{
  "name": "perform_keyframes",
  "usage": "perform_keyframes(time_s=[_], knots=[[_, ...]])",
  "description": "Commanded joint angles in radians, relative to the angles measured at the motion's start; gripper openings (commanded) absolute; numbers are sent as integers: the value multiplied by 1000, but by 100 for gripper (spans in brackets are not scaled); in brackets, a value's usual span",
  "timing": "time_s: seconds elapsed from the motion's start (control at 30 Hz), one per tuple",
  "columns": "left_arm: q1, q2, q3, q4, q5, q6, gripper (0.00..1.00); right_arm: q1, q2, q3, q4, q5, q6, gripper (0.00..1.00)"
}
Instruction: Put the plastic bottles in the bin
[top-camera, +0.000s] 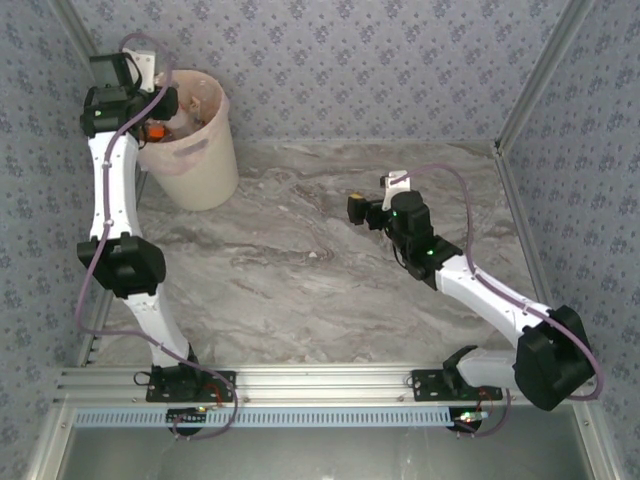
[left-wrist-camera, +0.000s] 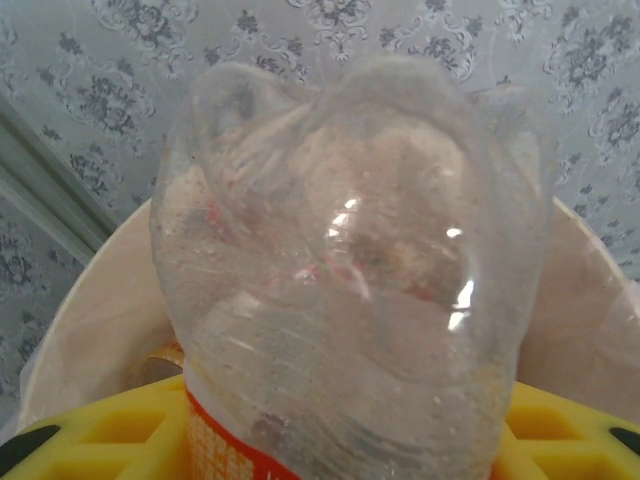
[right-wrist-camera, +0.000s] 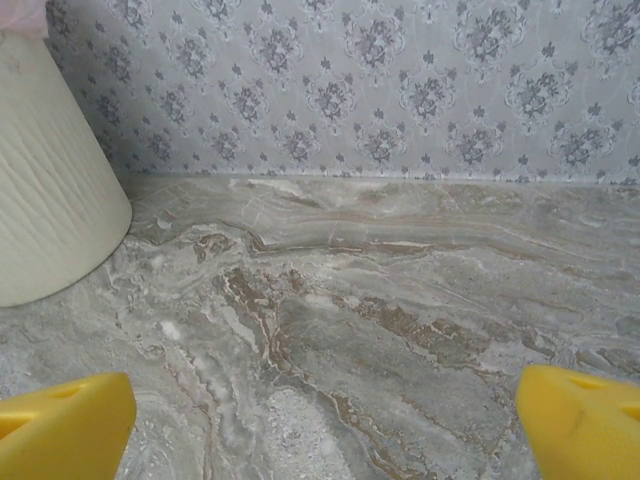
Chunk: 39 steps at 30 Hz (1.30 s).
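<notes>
- Left pincer (left-wrist-camera: 330, 455) pinches a clear plastic bottle (left-wrist-camera: 350, 300) between its yellow fingers (left-wrist-camera: 90, 440), one on each side near the label; the bottle's lobed base points away from the wrist, out over the bin's mouth
- Bench (top-camera: 300, 270): flat slab with grey-and-brown marble veining, closed in by walls (top-camera: 350, 60) papered in a grey floral pattern
- Bin (top-camera: 205, 150): big round cream bucket with a faintly rippled outer wall and a slot handle near the rim, standing in the far left corner of the bench right under the left pincer and its bottle; a pinkish lining shows inside
- Left arm (top-camera: 112, 190): white links and black joints, rising from its base and stretched far forward, with the wrist over the bin's near-left rim
- Right arm (top-camera: 490, 290): elbow out to the right, forearm angled in toward the middle of the bench
- Right pincer (right-wrist-camera: 325, 425): spread wide with nothing between the yellow tips, well above bare bench, well apart from the bin
- Bottle's body: thin, glossy and dented, see-through with bright glints
- Orange label (left-wrist-camera: 215, 445): a band with pale print at the pincer end of the bottle
</notes>
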Motion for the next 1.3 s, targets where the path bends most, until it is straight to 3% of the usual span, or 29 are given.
perform_keyframes(time_s=[0.0, 0.17, 0.37, 0.57, 0.73, 0.83, 1.0, 1.27], knots=[[18, -58, 41, -1, 51, -115, 51, 4, 20, -16, 24, -2, 15, 100], [4, -11, 56, -10, 94, -26, 52, -12, 32, -30, 43, -15, -2, 100], [16, 88, 183, -71, -92, -72, 51, -27, 10, -53, 50, -12, -5, 100], [22, 127, 218, -130, -154, -171, 52, -36, 26, -59, 63, -33, 17, 100], [25, 153, 275, -188, -207, -225, 84, -41, 23, -54, 54, -38, 10, 100], [25, 144, 324, -196, -198, -241, 97, -43, 16, -58, 50, -37, 9, 100], [24, 117, 344, -195, -178, -259, 98, -46, 15, -66, 57, -35, 20, 100], [15, 73, 318, -230, -22, -324, 98, -48, 0, -58, 45, -31, 16, 100]])
